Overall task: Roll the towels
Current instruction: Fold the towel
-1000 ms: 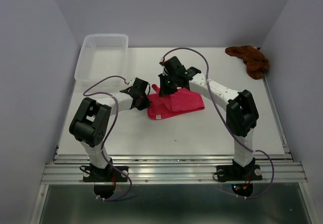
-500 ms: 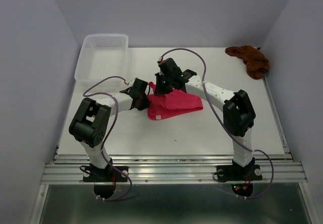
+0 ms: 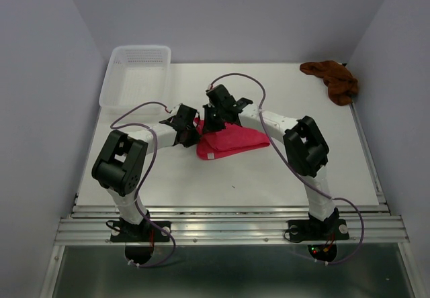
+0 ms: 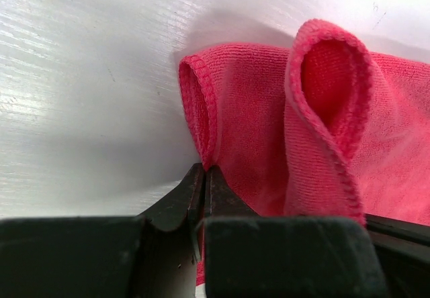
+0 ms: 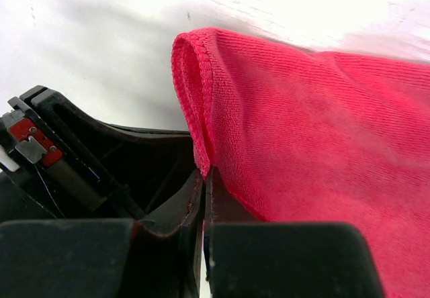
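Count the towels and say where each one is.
2. The pink towel lies at the centre, pinched by the left gripper and right gripper. The brown towel sits bunched at the table's far right corner. None seems hidden.

A white table [image 3: 269,177] carries three things, all resting directly on its top. A white perforated plastic basket [image 3: 136,76] sits at the far left corner with its long side along the left edge, and a rust-brown towel [image 3: 334,80] lies crumpled at the far right corner, close to the right edge. A pink-red towel [image 3: 235,139] lies folded near the middle of the table, slightly toward the left edge and well apart from the other two, its right part flat on the surface and its hemmed left end raised in loose folds.
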Motion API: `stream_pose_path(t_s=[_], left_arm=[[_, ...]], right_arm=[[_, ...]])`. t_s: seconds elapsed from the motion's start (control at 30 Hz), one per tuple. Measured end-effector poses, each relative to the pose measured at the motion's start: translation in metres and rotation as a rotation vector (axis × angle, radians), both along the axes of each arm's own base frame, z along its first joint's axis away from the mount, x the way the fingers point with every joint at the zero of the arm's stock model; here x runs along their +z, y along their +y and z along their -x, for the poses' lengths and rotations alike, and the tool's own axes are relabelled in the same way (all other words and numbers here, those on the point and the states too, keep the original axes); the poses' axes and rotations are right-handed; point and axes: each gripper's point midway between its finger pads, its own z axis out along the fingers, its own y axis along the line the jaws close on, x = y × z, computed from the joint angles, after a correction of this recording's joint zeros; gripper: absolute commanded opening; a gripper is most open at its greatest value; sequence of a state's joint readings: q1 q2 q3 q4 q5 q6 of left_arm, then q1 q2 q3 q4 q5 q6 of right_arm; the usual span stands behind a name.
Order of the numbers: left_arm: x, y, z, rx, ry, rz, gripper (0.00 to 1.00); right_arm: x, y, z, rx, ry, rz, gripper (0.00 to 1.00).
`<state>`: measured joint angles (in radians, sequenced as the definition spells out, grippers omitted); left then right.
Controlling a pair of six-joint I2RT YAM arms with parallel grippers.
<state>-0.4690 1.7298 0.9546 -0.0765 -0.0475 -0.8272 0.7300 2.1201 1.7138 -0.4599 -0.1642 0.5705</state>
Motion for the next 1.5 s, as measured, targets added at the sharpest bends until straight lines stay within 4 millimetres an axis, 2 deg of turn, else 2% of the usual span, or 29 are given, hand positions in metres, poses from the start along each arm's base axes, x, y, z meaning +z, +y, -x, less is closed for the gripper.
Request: stream_pose_path(t_s=[0.2, 0.3, 0.33, 0.43, 0.6, 0.73, 0.77, 0.83, 0.87, 0.9, 0.93, 1.03, 1.13, 1.27, 1.37, 1.5], left_arm=[[0.000, 0.000, 0.000, 0.004, 0.000, 0.004, 0.06], [0.000, 0.001, 0.002, 0.011, 0.001, 0.007, 0.13], [0.000, 0.002, 0.003, 0.015, 0.005, 0.005, 0.14], [0.001, 0.005, 0.005, 0.028, 0.011, -0.004, 0.25], [0.010, 0.012, 0.009, 0.055, 0.007, -0.023, 0.30], [0.019, 0.018, 0.011, 0.076, -0.005, -0.037, 0.38], [0.022, 0.021, 0.012, 0.084, -0.007, -0.044, 0.40], [0.028, 0.026, 0.015, 0.098, -0.013, -0.054, 0.57], [0.031, 0.029, 0.018, 0.107, -0.018, -0.058, 0.64], [0.035, 0.033, 0.022, 0.118, -0.020, -0.063, 0.74], [0.038, 0.035, 0.023, 0.121, -0.026, -0.065, 0.78], [0.052, 0.044, 0.030, 0.145, -0.043, -0.065, 0.89], [0.069, 0.043, 0.029, 0.142, -0.084, -0.036, 0.94], [0.080, 0.033, 0.027, 0.109, -0.113, -0.001, 0.95], [0.089, 0.015, 0.021, 0.059, -0.131, 0.011, 0.95], [0.102, -0.032, 0.005, -0.047, -0.161, 0.052, 0.95]], right_arm=[[-0.007, 0.012, 0.003, 0.009, 0.024, -0.037, 0.13], [-0.008, 0.015, 0.003, 0.008, 0.029, -0.046, 0.20], [-0.009, 0.015, 0.004, 0.007, 0.033, -0.047, 0.26], [-0.010, 0.016, 0.005, 0.005, 0.039, -0.054, 0.34], [-0.009, 0.018, 0.006, 0.009, 0.044, -0.064, 0.46], [-0.007, 0.019, 0.007, 0.019, 0.046, -0.074, 0.52], [-0.006, 0.019, 0.008, 0.021, 0.046, -0.076, 0.56], [-0.002, 0.017, 0.009, 0.023, 0.040, -0.078, 0.66], [0.001, 0.015, 0.010, 0.023, 0.037, -0.081, 0.78], [0.007, 0.012, 0.010, 0.022, 0.032, -0.088, 0.85], [0.010, 0.010, 0.010, 0.018, 0.031, -0.092, 1.00], [0.027, -0.007, 0.007, 0.004, 0.008, -0.104, 1.00], [0.047, -0.030, -0.006, -0.034, -0.030, -0.125, 1.00], [0.064, -0.070, -0.025, -0.095, -0.066, -0.135, 1.00], [0.063, -0.105, -0.049, -0.152, -0.088, -0.119, 1.00], [0.047, -0.140, -0.070, -0.204, -0.084, -0.079, 1.00]])
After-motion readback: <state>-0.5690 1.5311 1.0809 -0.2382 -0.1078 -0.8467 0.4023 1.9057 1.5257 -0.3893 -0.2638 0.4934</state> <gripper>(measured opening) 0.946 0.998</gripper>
